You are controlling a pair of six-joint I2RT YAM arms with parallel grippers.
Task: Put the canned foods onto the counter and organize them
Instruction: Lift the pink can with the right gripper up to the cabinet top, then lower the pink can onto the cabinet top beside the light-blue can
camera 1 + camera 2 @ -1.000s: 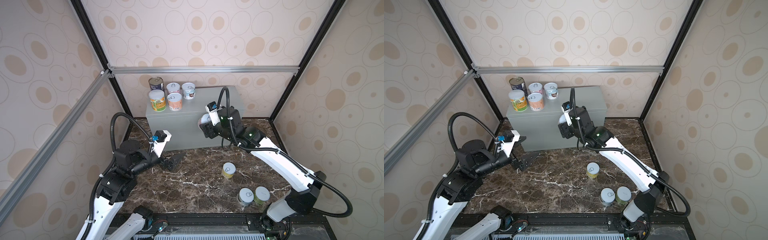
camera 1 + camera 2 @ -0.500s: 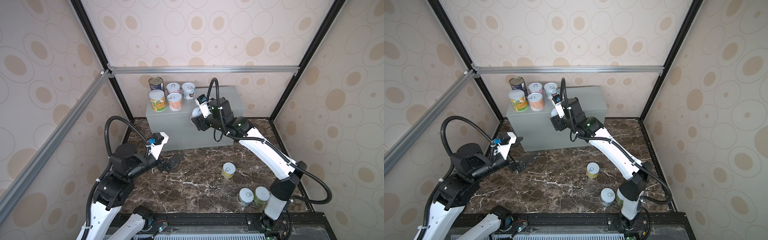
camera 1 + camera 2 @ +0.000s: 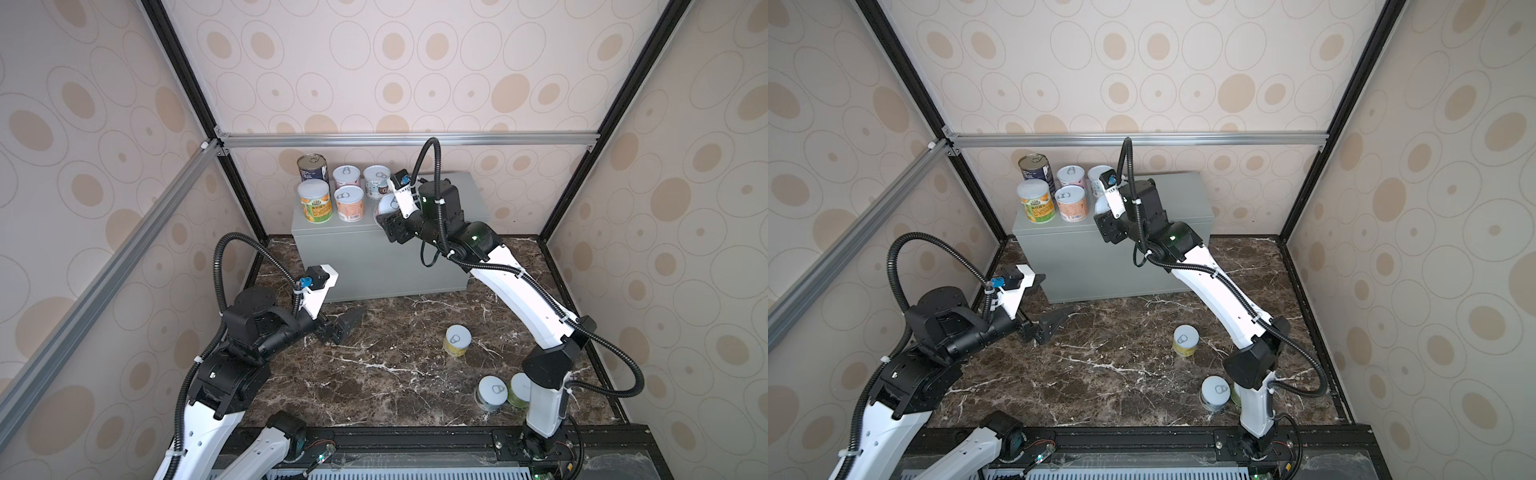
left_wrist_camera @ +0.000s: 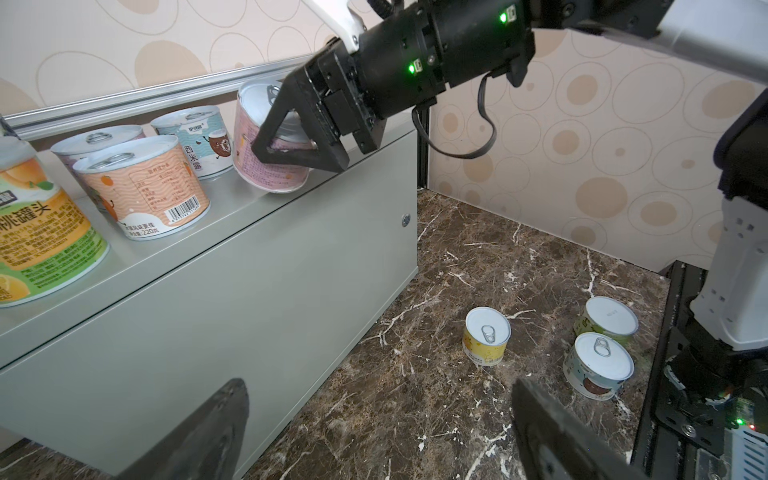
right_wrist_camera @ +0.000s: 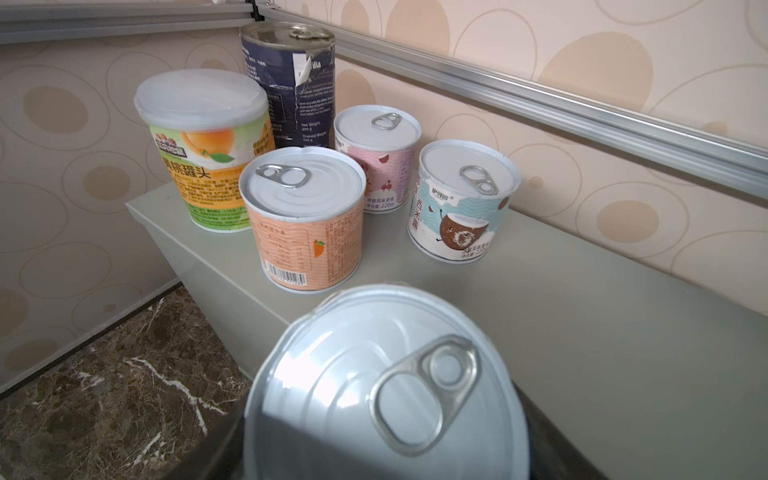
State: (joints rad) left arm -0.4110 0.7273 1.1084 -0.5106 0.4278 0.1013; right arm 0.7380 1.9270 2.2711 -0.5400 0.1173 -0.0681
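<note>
Right gripper has swung the pink can up from the front of the counter to over its top; left gripper has stayed put. The spot looks chosen to extend the front row: orange can near the fingertips, coconut can just behind. Right fingers are clamped on the can's sides, can tilted, base at the top's front edge, contact unclear. Left fingers are spread wide, empty, yellow can well ahead.

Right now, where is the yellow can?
In both top views the yellow can stands on the marble surface, right of centre, before the counter, apart from two cans.
</note>
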